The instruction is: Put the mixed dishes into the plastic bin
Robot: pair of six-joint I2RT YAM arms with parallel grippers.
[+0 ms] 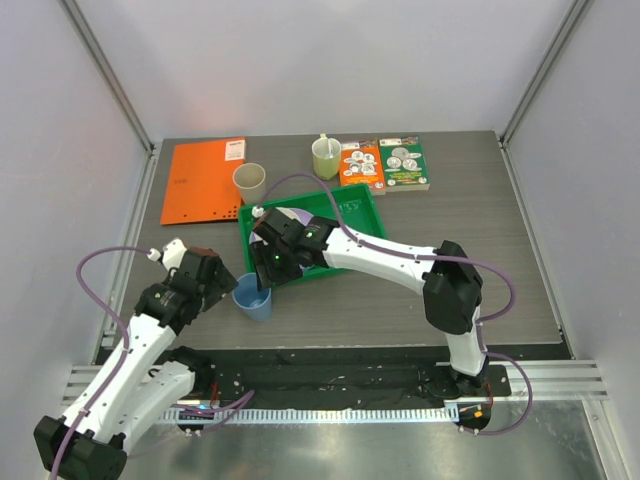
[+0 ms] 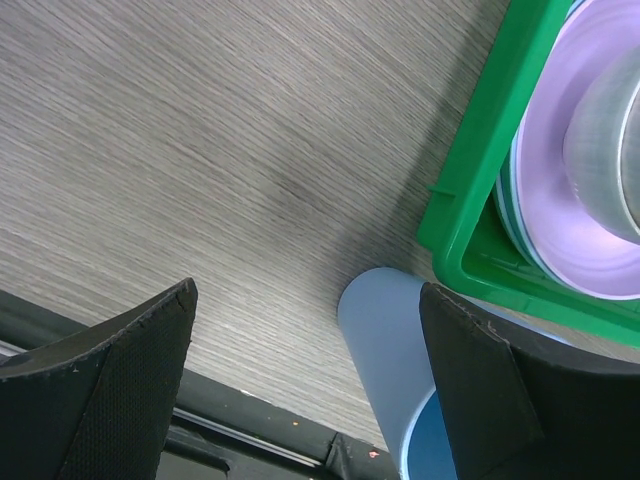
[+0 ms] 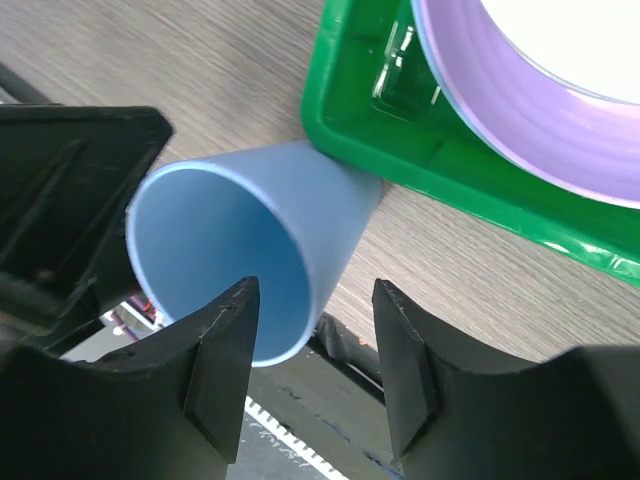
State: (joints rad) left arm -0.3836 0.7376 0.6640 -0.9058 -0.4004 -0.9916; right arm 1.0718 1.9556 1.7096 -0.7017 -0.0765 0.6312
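The blue cup (image 1: 253,297) stands upright on the table just off the near left corner of the green plastic bin (image 1: 352,205). In the bin lie a lilac plate (image 2: 555,215) on light blue plates, with a pale bowl (image 2: 605,150) on top. My right gripper (image 1: 266,272) hangs open over the cup (image 3: 235,255); its rim lies between the fingers (image 3: 225,360). My left gripper (image 1: 222,281) is open to the cup's left, its right finger (image 2: 480,380) beside the cup (image 2: 390,345). A beige cup (image 1: 250,183) stands behind the bin.
An orange folder (image 1: 205,180) lies at the back left. A yellow-green mug with a spoon (image 1: 326,157) and two booklets (image 1: 385,165) sit behind the bin. The black front rail (image 3: 330,410) runs along the table's near edge.
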